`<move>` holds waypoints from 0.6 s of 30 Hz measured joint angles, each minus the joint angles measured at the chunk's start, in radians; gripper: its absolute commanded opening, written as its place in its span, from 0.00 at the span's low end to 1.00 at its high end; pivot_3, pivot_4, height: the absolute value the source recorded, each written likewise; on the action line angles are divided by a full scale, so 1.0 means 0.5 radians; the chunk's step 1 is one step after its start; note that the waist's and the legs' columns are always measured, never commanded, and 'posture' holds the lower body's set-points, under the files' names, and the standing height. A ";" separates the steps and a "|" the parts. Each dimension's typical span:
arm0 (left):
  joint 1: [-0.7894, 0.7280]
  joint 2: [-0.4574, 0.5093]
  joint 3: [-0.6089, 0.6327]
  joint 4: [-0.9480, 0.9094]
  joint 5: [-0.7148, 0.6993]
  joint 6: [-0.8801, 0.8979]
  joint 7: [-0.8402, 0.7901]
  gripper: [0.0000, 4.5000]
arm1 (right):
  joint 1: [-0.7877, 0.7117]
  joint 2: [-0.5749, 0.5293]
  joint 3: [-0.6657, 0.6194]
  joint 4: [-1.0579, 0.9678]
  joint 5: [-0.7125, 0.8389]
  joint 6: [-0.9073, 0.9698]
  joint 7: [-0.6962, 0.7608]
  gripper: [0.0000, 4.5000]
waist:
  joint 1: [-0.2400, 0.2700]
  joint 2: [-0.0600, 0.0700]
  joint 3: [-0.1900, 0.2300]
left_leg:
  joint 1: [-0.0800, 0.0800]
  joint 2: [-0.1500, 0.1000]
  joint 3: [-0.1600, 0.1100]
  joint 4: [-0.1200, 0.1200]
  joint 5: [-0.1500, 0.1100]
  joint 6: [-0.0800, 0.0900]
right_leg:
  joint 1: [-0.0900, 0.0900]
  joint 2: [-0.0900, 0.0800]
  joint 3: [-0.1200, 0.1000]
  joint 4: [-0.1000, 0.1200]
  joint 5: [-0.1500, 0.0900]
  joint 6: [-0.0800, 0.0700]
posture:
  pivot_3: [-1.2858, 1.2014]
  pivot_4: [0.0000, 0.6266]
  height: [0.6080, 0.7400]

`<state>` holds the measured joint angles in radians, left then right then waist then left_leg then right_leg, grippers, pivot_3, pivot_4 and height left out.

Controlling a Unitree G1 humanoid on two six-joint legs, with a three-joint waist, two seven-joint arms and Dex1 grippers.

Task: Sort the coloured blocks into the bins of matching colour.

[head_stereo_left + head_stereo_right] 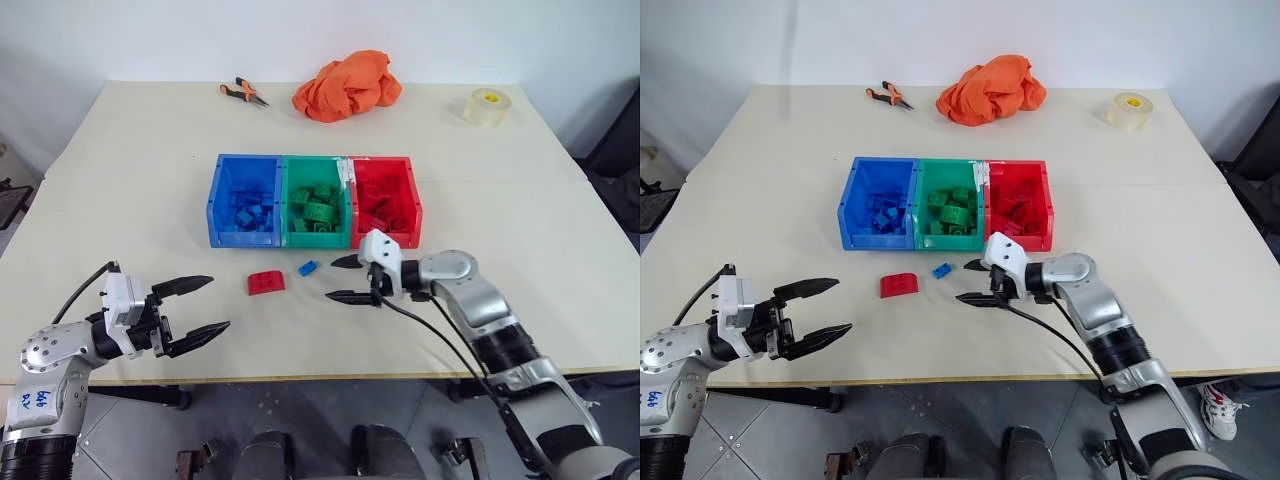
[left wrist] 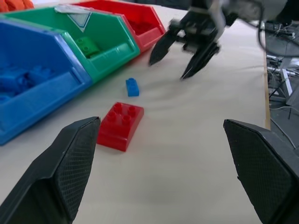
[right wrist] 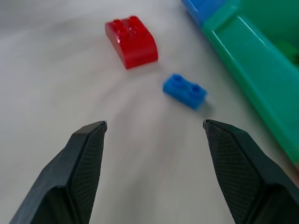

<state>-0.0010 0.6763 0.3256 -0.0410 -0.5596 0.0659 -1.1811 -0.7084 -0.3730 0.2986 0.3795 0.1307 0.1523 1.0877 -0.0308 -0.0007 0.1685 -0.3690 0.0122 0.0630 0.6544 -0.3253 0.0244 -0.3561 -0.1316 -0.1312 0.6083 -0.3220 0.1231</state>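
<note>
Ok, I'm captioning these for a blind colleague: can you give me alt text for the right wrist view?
Two open black fingers of the right gripper frame a pale table. Beyond them lie a small blue brick and, farther off, a larger red brick, apart from each other. The green bin and a corner of the blue bin run along one edge.
</note>
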 measured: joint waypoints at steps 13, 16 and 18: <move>0.141 -0.003 0.053 -0.147 -0.034 0.030 0.094 1.00 | -0.308 0.281 0.007 0.726 -0.145 -0.405 0.058 0.77 | -0.008 0.000 0.000 | 0.000 0.000 -0.005 0.001 0.000 0.000 | 0.000 0.000 0.004 0.005 0.000 0.000 | 0.52 0.24 1.00; 0.162 -0.004 0.056 -0.150 -0.045 0.039 0.113 1.00 | -0.364 0.333 0.006 0.879 -0.181 -0.476 0.068 0.77 | -0.008 0.001 0.000 | 0.000 0.000 -0.006 0.001 0.000 0.000 | 0.000 0.000 0.005 0.005 0.000 0.000 | 0.52 0.24 1.00; 0.176 -0.004 0.057 -0.156 -0.048 0.040 0.120 1.00 | -0.403 0.361 0.000 0.956 -0.193 -0.512 0.063 0.77 | -0.009 0.001 0.000 | 0.000 0.000 -0.006 0.001 0.000 0.000 | 0.000 0.000 0.006 0.005 0.000 0.000 | 0.52 0.24 1.00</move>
<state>0.0870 0.6745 0.3543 -0.1189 -0.5839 0.0857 -1.1209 -0.9100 -0.1927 0.2984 0.8576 0.0341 -0.1035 1.1193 -0.0355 -0.0004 0.1687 -0.3689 0.0121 0.0602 0.6548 -0.3253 0.0243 -0.3559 -0.1315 -0.1282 0.6108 -0.3220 0.1231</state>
